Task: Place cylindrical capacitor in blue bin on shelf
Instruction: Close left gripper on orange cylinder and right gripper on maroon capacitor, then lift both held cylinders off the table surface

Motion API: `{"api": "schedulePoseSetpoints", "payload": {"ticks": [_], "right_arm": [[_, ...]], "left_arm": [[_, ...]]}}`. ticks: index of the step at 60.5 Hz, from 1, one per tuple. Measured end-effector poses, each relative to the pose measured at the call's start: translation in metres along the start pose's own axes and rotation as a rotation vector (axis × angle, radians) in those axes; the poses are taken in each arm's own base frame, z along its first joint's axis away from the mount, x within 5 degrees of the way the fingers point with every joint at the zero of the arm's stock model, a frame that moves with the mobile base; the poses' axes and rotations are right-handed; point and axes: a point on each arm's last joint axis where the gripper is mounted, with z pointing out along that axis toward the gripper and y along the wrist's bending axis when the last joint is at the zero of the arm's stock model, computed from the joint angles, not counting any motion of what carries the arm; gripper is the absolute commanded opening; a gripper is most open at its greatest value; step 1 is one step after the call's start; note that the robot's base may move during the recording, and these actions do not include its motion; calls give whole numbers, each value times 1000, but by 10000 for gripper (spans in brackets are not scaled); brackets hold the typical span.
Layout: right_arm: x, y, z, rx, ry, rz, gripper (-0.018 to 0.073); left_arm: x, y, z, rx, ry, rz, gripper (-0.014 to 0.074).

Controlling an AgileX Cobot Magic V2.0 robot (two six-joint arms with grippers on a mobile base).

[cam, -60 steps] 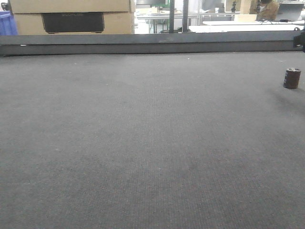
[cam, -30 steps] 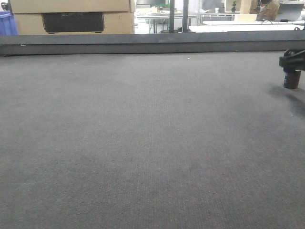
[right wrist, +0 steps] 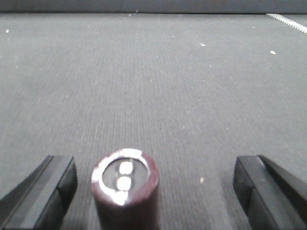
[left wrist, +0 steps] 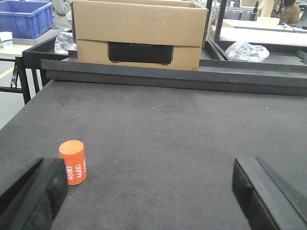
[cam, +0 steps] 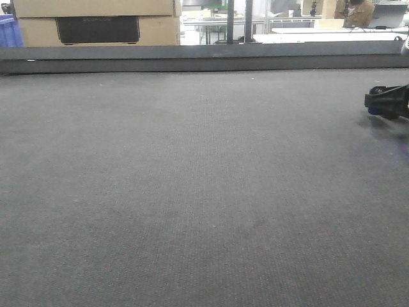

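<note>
The cylindrical capacitor (right wrist: pixel 125 189), a dark maroon cylinder with a silvery top rim, stands upright on the dark mat. My right gripper (right wrist: pixel 153 191) is open around it. The capacitor sits close to the left finger (right wrist: pixel 45 191) and well apart from the right finger (right wrist: pixel 268 191). In the front view the right gripper (cam: pixel 385 102) is low over the mat at the far right edge and hides the capacitor. My left gripper (left wrist: pixel 151 191) is open over bare mat, holding nothing. A blue bin (left wrist: pixel 24 17) stands far off at the back left. The shelf is out of view.
An orange cylinder marked 4680 (left wrist: pixel 73 161) stands upright just beside my left gripper's left finger. A raised dark rail (cam: pixel 204 57) borders the mat's far edge. Behind it sits a cardboard box (left wrist: pixel 139 33) and a crumpled plastic bag (left wrist: pixel 247 50).
My right gripper has come in from the right edge of the front view and dropped over the capacitor, which it now hides there. The mat is otherwise unchanged.
</note>
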Motion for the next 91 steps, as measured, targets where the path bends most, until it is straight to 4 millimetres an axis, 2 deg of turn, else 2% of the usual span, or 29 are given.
{"api": "schedulePoseSetpoints", "payload": {"ticks": [15, 19, 24, 31, 40, 43, 52, 61, 68, 75, 83, 91], "right_arm": [[2, 0, 3, 0, 1, 9, -3], [2, 0, 3, 0, 3, 9, -89], [-1, 0, 2, -1, 5, 10, -141], [-18, 0, -3, -2, -12, 12, -148], [-70, 1, -25, -10, -106, 13, -148], [-94, 2, -38, -20, -150, 9, -148], [-146, 7, -78, -53, -227, -27, -148], [-180, 14, -117, -85, -256, -51, -148], [-194, 21, -141, -108, -250, -60, -148], [-199, 26, -157, -128, -239, -65, -148], [-194, 28, -163, -139, -219, -65, -148], [-189, 28, -163, -138, -185, -68, -148]], "left_arm": [[0, 0, 0, 0, 0, 0, 602], [0, 0, 0, 0, 0, 0, 602], [0, 0, 0, 0, 0, 0, 602], [1, 0, 0, -1, 10, 0, 602], [5, 1, 1, -11, 49, 20, 602], [10, 2, 3, -16, 67, 30, 602], [31, 4, 20, -28, 158, 38, 602], [58, 12, 51, -77, 191, 28, 602], [70, 25, 79, -137, 167, -31, 602], [82, 38, 109, -184, 170, -72, 602], [100, 49, 157, -199, 191, -81, 602], [113, 56, 195, -205, 189, -83, 602]]}}
